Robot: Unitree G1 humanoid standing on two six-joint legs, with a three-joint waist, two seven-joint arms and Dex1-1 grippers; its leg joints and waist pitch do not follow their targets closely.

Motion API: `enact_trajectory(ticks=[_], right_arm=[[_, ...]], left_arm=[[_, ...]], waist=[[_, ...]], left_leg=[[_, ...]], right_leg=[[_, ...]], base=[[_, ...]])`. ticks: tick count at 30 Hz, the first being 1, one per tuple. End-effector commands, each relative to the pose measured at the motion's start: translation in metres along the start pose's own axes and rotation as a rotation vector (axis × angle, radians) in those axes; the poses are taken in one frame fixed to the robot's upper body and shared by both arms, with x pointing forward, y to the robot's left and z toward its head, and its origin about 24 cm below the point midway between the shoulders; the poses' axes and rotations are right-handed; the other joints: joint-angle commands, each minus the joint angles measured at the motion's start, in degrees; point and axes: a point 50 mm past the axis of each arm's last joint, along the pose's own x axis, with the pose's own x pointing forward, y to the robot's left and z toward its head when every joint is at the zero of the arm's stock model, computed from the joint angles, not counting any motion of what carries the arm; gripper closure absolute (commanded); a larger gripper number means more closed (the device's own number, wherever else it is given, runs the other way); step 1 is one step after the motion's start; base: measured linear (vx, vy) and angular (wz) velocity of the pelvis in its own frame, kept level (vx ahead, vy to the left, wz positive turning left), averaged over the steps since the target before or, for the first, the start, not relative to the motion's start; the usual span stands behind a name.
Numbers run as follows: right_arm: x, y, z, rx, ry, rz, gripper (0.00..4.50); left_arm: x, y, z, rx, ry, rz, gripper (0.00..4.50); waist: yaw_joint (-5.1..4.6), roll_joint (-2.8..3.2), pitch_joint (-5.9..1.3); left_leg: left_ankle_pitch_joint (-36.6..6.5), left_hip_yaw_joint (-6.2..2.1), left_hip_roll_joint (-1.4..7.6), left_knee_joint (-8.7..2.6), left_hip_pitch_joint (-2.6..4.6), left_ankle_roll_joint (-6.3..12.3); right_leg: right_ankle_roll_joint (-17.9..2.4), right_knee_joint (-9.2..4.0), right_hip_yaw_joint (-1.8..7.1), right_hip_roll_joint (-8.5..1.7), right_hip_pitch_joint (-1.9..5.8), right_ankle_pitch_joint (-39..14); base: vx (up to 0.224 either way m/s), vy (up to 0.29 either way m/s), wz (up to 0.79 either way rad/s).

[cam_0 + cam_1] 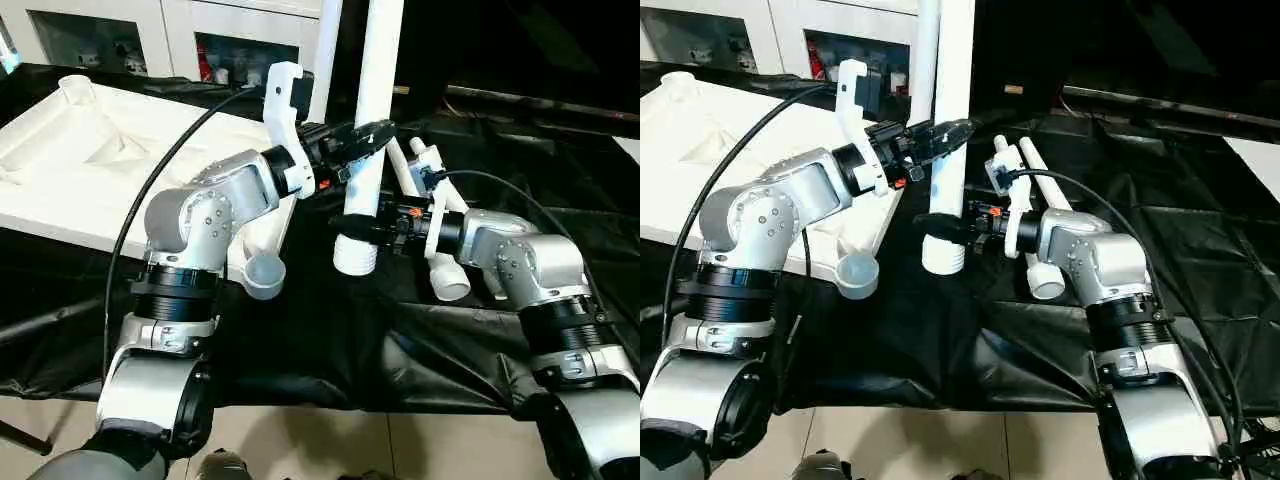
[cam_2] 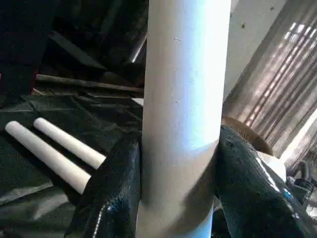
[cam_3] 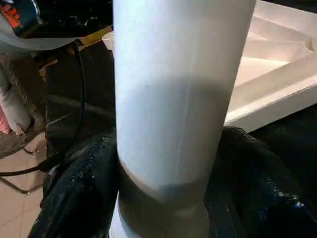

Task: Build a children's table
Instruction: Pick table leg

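The counter [image 1: 330,350] is covered with a wrinkled black cloth that hangs over its front edge, above a pale tiled floor [image 1: 300,440]. Behind it stand white cabinets [image 1: 130,35] with dark glass doors. The white table top [image 1: 90,160] lies underside up on the left part of the counter, one round corner socket [image 1: 262,275] at its near corner. Two legs [image 1: 1040,215] lie on the cloth behind the right arm. A third leg [image 1: 365,140] stands upright; the left hand [image 1: 358,138] holds it higher up, and the right hand [image 1: 362,228] holds it near the ribbed lower end.
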Motion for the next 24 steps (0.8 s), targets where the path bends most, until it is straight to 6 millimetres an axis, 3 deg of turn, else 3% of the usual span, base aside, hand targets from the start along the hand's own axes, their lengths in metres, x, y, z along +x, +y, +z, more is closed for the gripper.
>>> enact_trajectory(ticks=[1, 2, 17, 18, 23, 24], right_arm=[[-0.005, 0.001, 0.002, -0.013, 0.013, -0.002, 1.43], [-0.005, 0.001, 0.001, -0.012, 0.015, 0.000, 1.43], [-0.004, 0.001, -0.005, 0.011, 0.030, 0.005, 1.43], [-0.004, 0.001, -0.005, 0.011, 0.031, 0.005, 1.70], [-0.004, 0.001, -0.005, 0.011, 0.034, 0.007, 1.96], [-0.004, 0.001, -0.005, 0.012, 0.034, 0.008, 2.18]], left_arm=[[0.005, -0.004, 0.004, 0.030, 0.006, -0.026, 2.62], [0.005, -0.004, 0.003, 0.032, 0.008, -0.028, 2.62], [0.005, -0.014, 0.002, 0.030, 0.023, -0.108, 2.62], [0.005, -0.014, 0.002, 0.031, 0.023, -0.108, 2.62], [0.004, -0.014, 0.002, 0.034, 0.025, -0.106, 2.62], [0.004, -0.013, 0.003, 0.036, 0.025, -0.106, 2.62]], waist=[[0.11, 0.34, -4.66], [0.13, 0.55, -4.67], [0.55, 0.37, -4.65], [0.56, 0.39, -4.65], [0.55, 0.40, -4.64], [0.56, 0.36, -4.66]], left_leg=[[-2.23, 0.52, 0.07, -3.26, 0.54, 0.07], [-2.17, 0.49, 0.06, -3.25, 0.53, 0.02], [-2.99, 0.51, 0.11, -3.28, 0.54, -0.62], [-2.95, 0.51, 0.12, -3.26, 0.55, -0.61], [-3.05, 0.49, 0.09, -3.30, 0.50, -0.69], [-3.00, 0.49, 0.10, -3.29, 0.52, -0.69]], right_leg=[[-12.29, -3.44, 2.30, -3.70, 4.01, 1.98], [-12.33, -3.40, 2.31, -3.70, 4.01, 2.09], [-12.05, -3.46, 2.32, -3.76, 3.96, 0.99], [-12.05, -3.43, 2.32, -3.74, 3.93, 1.12], [-12.00, -3.44, 2.31, -3.74, 3.96, 1.19], [-11.98, -3.42, 2.31, -3.73, 3.96, 1.24]], base=[[0.000, 0.000, 0.00], [0.000, 0.000, 0.00], [0.000, 0.000, 0.00], [0.000, 0.000, 0.00], [0.000, 0.000, 0.00], [0.000, 0.000, 0.00]])
